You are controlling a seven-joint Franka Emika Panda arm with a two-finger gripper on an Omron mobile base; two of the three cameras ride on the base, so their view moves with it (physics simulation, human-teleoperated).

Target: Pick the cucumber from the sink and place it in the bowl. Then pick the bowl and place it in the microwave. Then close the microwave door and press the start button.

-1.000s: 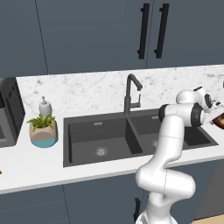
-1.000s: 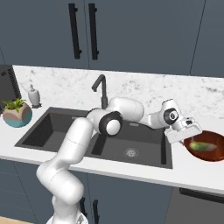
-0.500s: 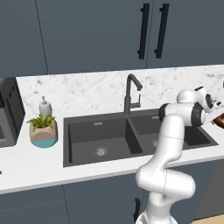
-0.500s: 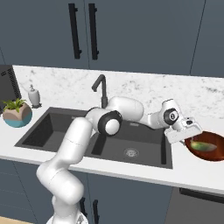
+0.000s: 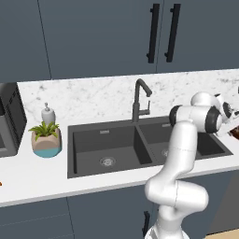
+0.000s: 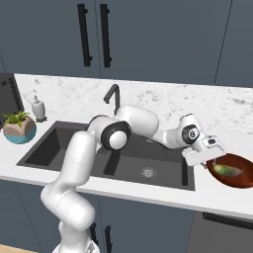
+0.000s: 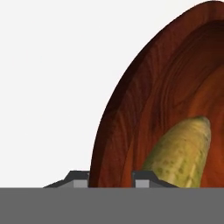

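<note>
With the yellow-green cucumber [image 6: 228, 170] lying inside the round reddish-brown wooden bowl [image 6: 232, 180] on the white counter [image 6: 148, 195] at three o'clock of the sink, keep your hand [image 6: 213, 154] pinched on the bowl's rim and lift level.

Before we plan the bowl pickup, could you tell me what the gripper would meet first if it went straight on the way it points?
Probably the bowl: its rim sits between the fingertips of the gripper, with the cucumber inside just beyond, though depth is unclear.
</note>
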